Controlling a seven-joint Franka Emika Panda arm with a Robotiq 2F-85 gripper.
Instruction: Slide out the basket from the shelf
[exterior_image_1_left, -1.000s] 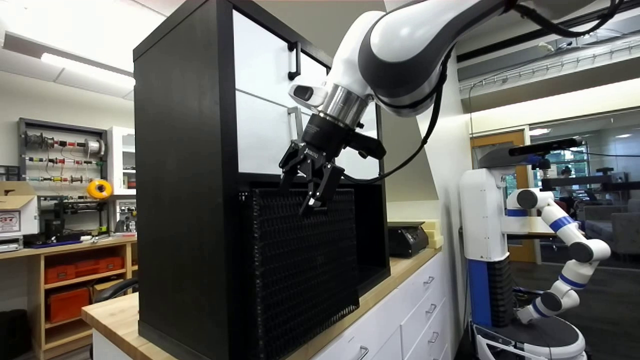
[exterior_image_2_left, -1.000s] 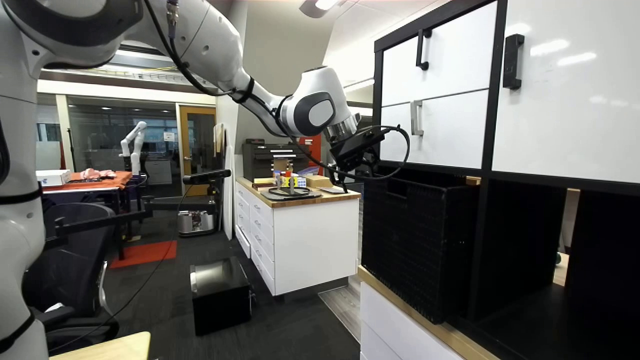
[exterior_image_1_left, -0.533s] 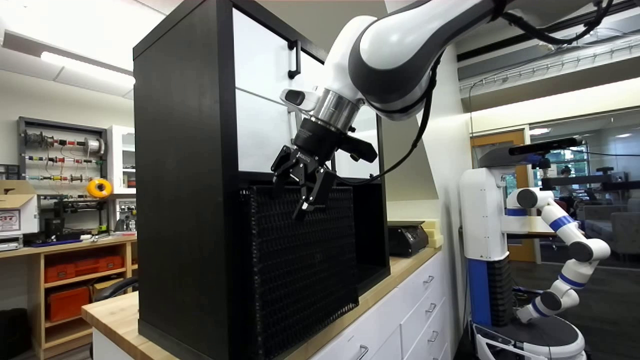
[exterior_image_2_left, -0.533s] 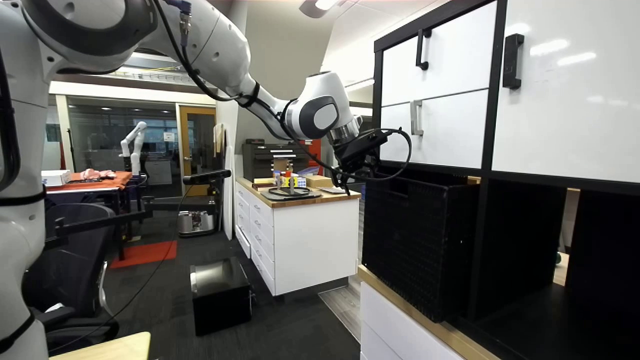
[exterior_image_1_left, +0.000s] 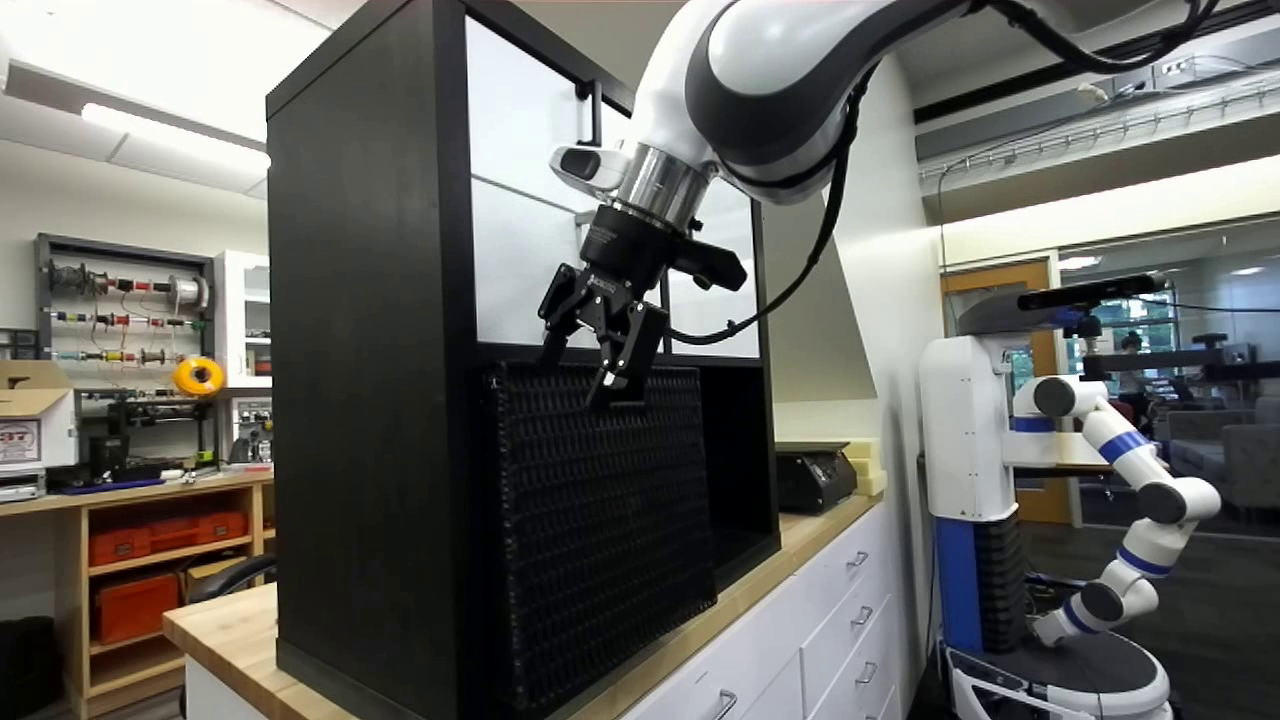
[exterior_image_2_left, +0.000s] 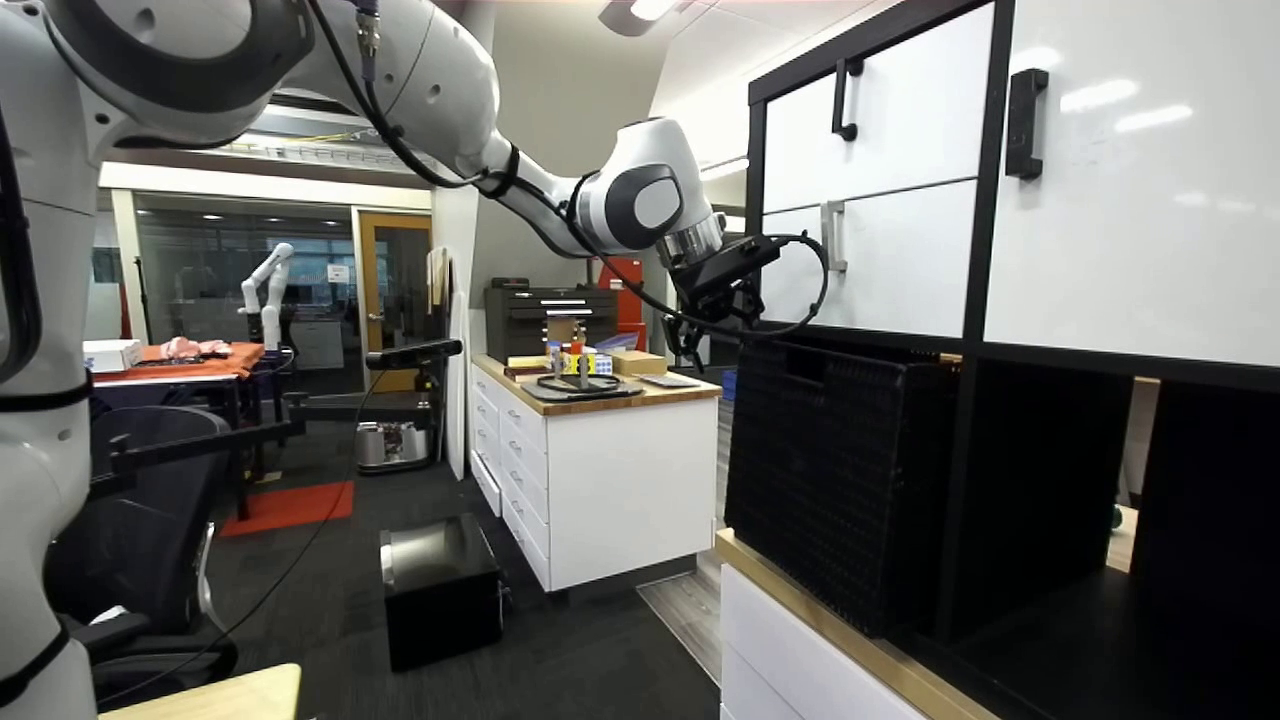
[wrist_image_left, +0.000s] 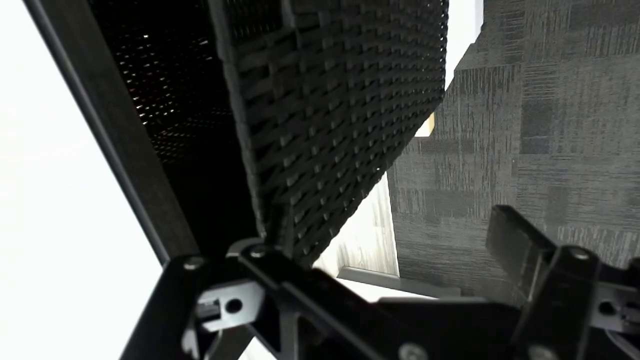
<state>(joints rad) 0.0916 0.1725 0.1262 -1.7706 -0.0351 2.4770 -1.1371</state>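
At the shelf (exterior_image_1_left: 360, 350), my gripper (wrist_image_left: 390, 215) gapes wide near the top of the basket (exterior_image_1_left: 610, 520), which juts partway out; grip and most sliding probably left.

Shelf (exterior_image_1_left: 355, 350): close in an exterior view facing past its corner, along the front edge of the counter (exterior_image_1_left: 745, 598).
Robot arm (exterior_image_2_left: 445, 90): near left in an exterior view facing back along that edge.
Basket (wrist_image_left: 345, 105): wrist view, close, angled down past its top edge.
Shelf front (exterior_image_2_left: 890, 260): in both exterior views.
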